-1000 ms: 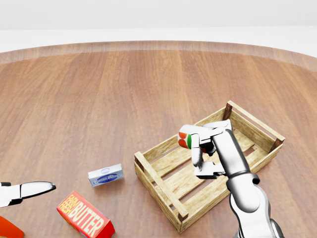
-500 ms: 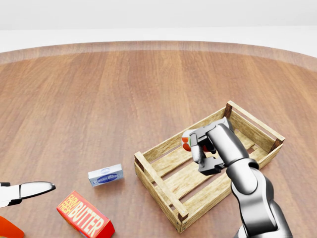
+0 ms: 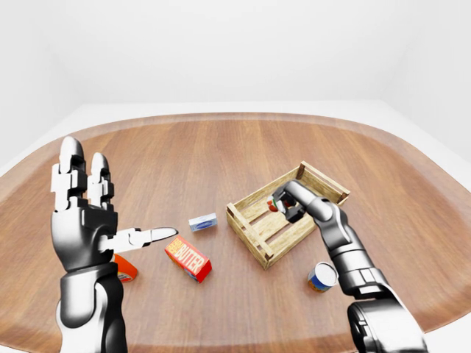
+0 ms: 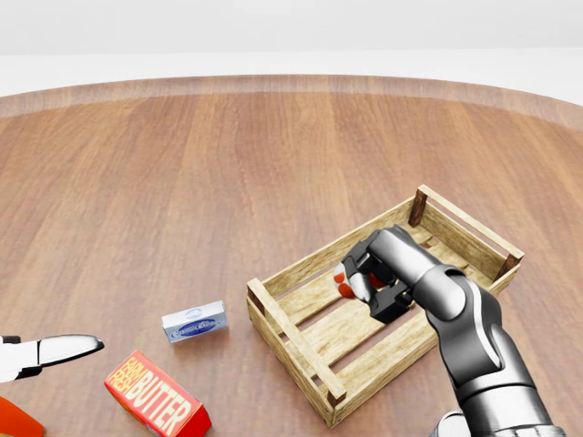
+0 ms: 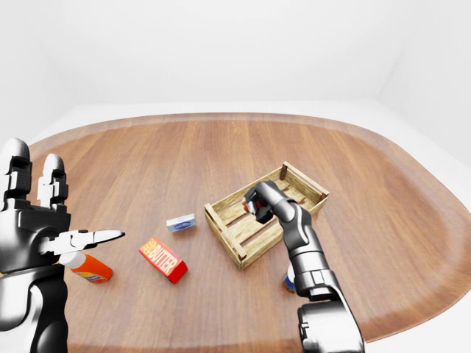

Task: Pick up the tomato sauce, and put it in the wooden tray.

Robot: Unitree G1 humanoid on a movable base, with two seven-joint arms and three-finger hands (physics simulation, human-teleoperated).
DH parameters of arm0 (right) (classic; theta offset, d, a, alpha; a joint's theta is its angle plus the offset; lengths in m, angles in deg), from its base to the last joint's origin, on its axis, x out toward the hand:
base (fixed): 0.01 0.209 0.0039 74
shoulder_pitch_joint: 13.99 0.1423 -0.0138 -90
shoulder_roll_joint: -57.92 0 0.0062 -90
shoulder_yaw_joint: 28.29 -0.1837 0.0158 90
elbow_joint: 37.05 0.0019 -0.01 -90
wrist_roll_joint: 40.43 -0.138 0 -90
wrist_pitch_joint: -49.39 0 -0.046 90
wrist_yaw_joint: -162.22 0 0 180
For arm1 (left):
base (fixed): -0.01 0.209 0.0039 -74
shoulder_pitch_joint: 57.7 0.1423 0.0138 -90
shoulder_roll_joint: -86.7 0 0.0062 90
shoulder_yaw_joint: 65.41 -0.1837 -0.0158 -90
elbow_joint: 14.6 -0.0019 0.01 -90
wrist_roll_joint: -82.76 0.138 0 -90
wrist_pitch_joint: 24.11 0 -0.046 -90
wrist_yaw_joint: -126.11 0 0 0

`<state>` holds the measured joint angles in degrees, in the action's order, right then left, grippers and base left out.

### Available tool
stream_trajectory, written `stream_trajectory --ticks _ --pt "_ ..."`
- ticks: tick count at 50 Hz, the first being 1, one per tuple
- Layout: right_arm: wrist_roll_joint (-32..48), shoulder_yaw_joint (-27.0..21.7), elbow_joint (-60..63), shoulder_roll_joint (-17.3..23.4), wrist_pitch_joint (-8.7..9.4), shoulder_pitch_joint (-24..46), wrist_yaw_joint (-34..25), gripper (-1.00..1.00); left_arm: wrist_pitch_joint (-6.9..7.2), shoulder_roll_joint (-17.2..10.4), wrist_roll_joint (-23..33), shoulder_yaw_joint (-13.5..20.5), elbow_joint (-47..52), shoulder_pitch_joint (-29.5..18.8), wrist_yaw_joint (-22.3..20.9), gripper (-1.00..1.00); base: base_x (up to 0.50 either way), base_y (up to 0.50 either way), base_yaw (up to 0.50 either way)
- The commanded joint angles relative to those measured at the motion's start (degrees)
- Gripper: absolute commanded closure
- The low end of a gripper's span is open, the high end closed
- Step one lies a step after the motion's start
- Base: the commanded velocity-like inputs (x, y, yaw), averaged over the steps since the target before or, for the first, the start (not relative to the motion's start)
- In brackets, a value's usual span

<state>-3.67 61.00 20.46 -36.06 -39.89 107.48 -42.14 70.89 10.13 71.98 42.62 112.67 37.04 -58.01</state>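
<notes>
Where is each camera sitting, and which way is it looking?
Head view: on the robot's head, looking down at the table; shows the right hand holding the tomato sauce inside the wooden tray, plus a left fingertip.
Left-eye view: on the head, looking wider across the table; shows the raised, open left hand and the right arm.
Right-eye view: beside it, facing the same way; both arms show.
Shared: all see the tray and butter box.
</notes>
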Motion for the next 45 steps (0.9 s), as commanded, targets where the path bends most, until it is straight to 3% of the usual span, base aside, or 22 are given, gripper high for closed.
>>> stream_trajectory --ticks 1,10,17,23,34,45 --pt "3.38 0.73 -9.91 0.91 -1.79 6.24 -1.02 1.0 0.0 -0.03 -0.05 0.11 -0.02 -0.12 0.03 -1.0 0.0 0.0 0.0" --pt "8.65 2.25 -22.1 1.46 -4.8 12.9 0.08 1.0 0.0 -0.11 -0.14 0.23 -0.08 -0.23 0.0 -1.0 0.0 0.0 0.0" --pt "10.81 2.69 -28.81 1.73 -5.71 15.93 2.14 1.0 0.0 -0.24 -0.45 0.51 -0.11 -0.38 -0.03 -1.0 0.0 0.0 0.0" --pt "12.46 3.23 -35.54 1.91 -5.71 18.97 4.24 1.0 0.0 -0.21 -0.28 0.16 -0.47 -0.39 -0.06 -1.0 0.0 0.0 0.0" --pt "16.05 3.91 -40.62 2.94 -3.28 21.2 6.94 1.0 0.0 -0.45 -0.75 0.68 -0.75 -0.52 -0.02 -1.0 0.0 0.0 0.0" --pt "17.14 3.26 -41.32 4.04 -2.36 21.46 6.91 1.0 0.0 -0.37 -0.52 0.42 -0.97 -0.45 0.03 -1.0 0.0 0.0 0.0"
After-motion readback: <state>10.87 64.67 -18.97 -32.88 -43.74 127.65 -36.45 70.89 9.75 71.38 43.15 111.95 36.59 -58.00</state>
